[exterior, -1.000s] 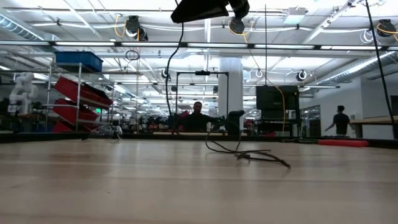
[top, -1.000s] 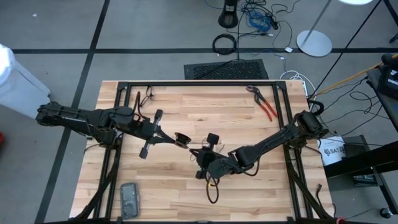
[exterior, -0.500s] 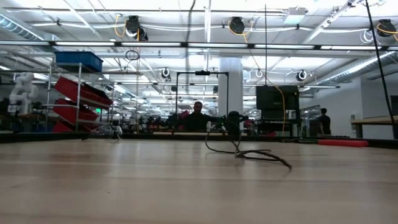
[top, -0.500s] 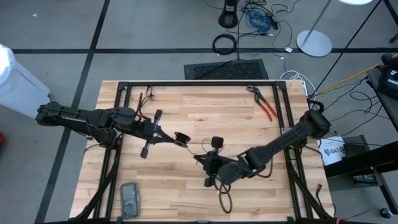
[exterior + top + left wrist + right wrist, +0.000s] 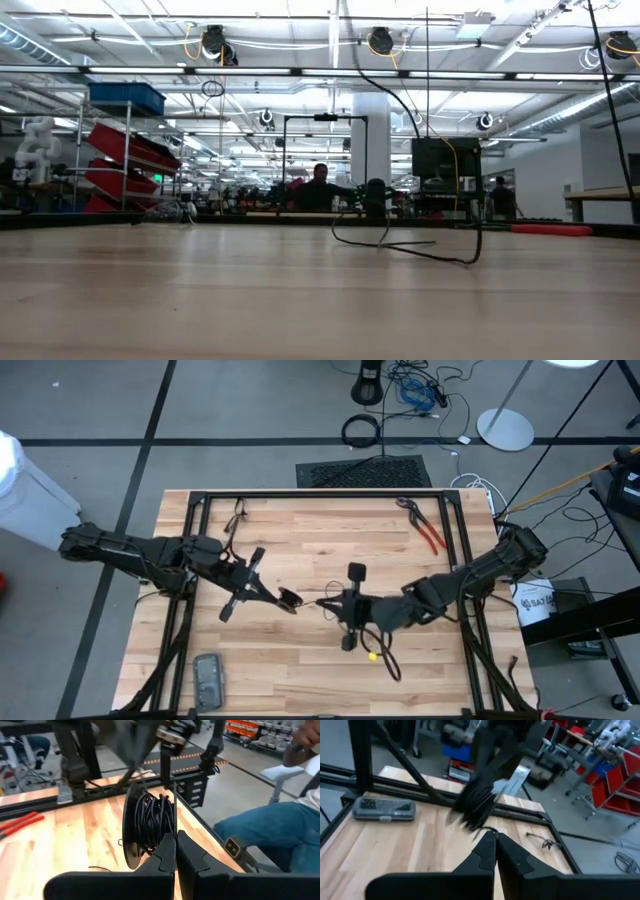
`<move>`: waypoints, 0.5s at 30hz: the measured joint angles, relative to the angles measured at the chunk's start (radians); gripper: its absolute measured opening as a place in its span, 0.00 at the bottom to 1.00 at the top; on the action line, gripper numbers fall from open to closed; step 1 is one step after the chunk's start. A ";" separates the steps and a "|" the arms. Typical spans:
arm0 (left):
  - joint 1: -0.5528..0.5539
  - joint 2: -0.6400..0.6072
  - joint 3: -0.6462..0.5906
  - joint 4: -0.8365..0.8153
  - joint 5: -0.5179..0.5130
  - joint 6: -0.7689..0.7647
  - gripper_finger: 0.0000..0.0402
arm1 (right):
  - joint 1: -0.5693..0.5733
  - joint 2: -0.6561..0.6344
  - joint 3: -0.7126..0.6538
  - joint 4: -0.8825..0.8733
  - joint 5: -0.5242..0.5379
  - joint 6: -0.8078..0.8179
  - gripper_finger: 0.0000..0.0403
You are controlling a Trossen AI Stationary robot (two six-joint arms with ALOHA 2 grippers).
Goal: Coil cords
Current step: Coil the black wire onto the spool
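Observation:
The thin black cord is partly wound into a small coil (image 5: 152, 817) at the tip of my left gripper (image 5: 286, 598), which is shut left of the table's middle. In the high view the coil (image 5: 293, 600) is a small oval. My right gripper (image 5: 328, 603) is shut close to the right of it, raised above the table. From there the cord drops to a loose loop (image 5: 385, 660) on the wood, near a small yellow piece (image 5: 372, 655). In the low view the loose cord (image 5: 420, 250) lies on the table and one strand rises out of the picture. My left gripper pinches the thin near rim of the coil's black spool (image 5: 167, 836) between its two shut fingers. The fingers come nearly level from the table's left. The coil stands on edge beyond the fingertips, clear of the table. My right gripper is shut on a stretch of cord (image 5: 481, 831) just past the coil, coming nearly level from the table's right. Its own fingers hide the exact place of contact. The cord hangs slack below it, its far part on the table.
Red-handled pliers (image 5: 428, 530) lie at the far right of the table. A grey flat device (image 5: 208, 680) lies at the near left. A black frame (image 5: 320, 495) rims the table. A seated person's leg (image 5: 265, 835) shows beyond the table's edge.
My right gripper has risen and its arm has swung toward the table's right edge, staying shut. The loose loop on the table has stayed about where it was, and one strand now rises steeply off the wood.

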 joint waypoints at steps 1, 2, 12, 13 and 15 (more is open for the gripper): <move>-0.004 0.006 0.000 0.000 0.001 0.000 0.00 | -0.011 0.000 0.000 0.013 -0.017 -0.016 0.00; -0.007 0.011 0.000 0.000 0.001 0.000 0.00 | -0.021 0.000 0.000 0.026 -0.030 -0.028 0.00; -0.015 0.032 0.000 0.010 0.001 0.007 0.00 | -0.094 0.000 0.000 0.161 -0.195 -0.111 0.00; -0.015 0.032 0.000 0.015 0.001 0.007 0.00 | -0.099 0.000 0.000 0.168 -0.202 -0.108 0.00; -0.016 0.032 0.000 0.025 0.001 0.007 0.00 | -0.104 0.000 0.000 0.176 -0.204 -0.109 0.00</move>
